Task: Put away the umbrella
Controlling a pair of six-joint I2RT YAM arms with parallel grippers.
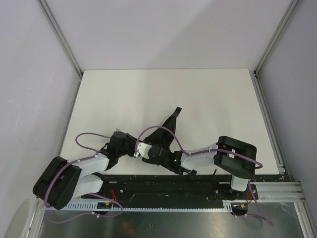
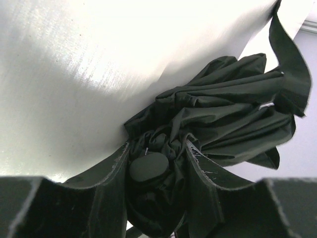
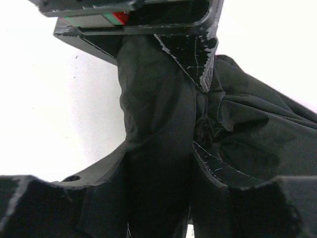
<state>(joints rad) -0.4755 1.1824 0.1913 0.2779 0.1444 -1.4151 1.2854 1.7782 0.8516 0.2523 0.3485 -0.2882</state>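
The left hand (image 2: 157, 151) is about half closed on the umbrella (image 2: 233, 109), which lies bunched between the two hands. Its fingers (image 2: 106, 186) press into crumpled fabric on either side of a round black cap (image 2: 147, 167) that sits right between them. The right hand (image 3: 158, 148) faces it from the opposite side, jaws part open around a thick roll of the same fabric that fills the gap. Whether they bite or only brush it I cannot tell from so close a view. The nearest risk lies there: both hands have cloth more than anything stiff, so a pull from either may slide the fabric over the cap and let the bundle slip out, or bend a rib under the cloth. With the hands nearly touching, a small misjudged move could also knock them together. Just beyond the left fingers the canopy fans out in loose folds, which could spring wider if the grip eases. Farthest from the hand, a strap (image 2: 290, 64) stands free above the bench (image 2: 74, 74), and it could snag or get trapped in the folds.
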